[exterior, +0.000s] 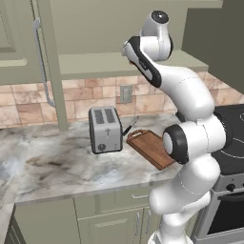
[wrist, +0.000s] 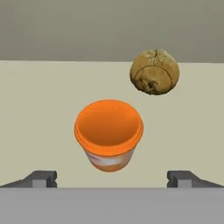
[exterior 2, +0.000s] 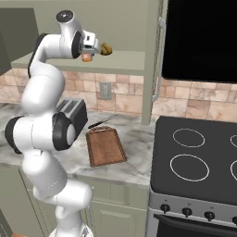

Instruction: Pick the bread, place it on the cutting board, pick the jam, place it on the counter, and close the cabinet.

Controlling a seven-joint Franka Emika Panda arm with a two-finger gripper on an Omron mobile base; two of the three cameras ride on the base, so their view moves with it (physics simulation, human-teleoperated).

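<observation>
- Two dark fingertips point(wrist: 43, 178) stand wide apart at the bottom of the hand view; the gripper point(wrist: 112, 179) grips nothing.
- Centre frame, just above them, sits the jam point(wrist: 108, 133); the bread point(wrist: 155, 71) lies upper right, on the pale cabinet shelf point(wrist: 39, 113).
- Lower centre in the right base view, the cutting board point(exterior 2: 105, 146) lies bare on the counter point(exterior 2: 134, 164), beside the toaster point(exterior 2: 74, 111).

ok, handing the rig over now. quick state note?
Gripper: open, empty, up inside the open cabinet, with the jam nearest its fingers.
Bread: on the cabinet shelf, beyond the jam and to one side.
Cutting board: bare, on the counter beside the toaster.
Done: nothing yet.
Left: bread to board, jam to counter, close cabinet. Bread comes first, so shift off the jam.
</observation>
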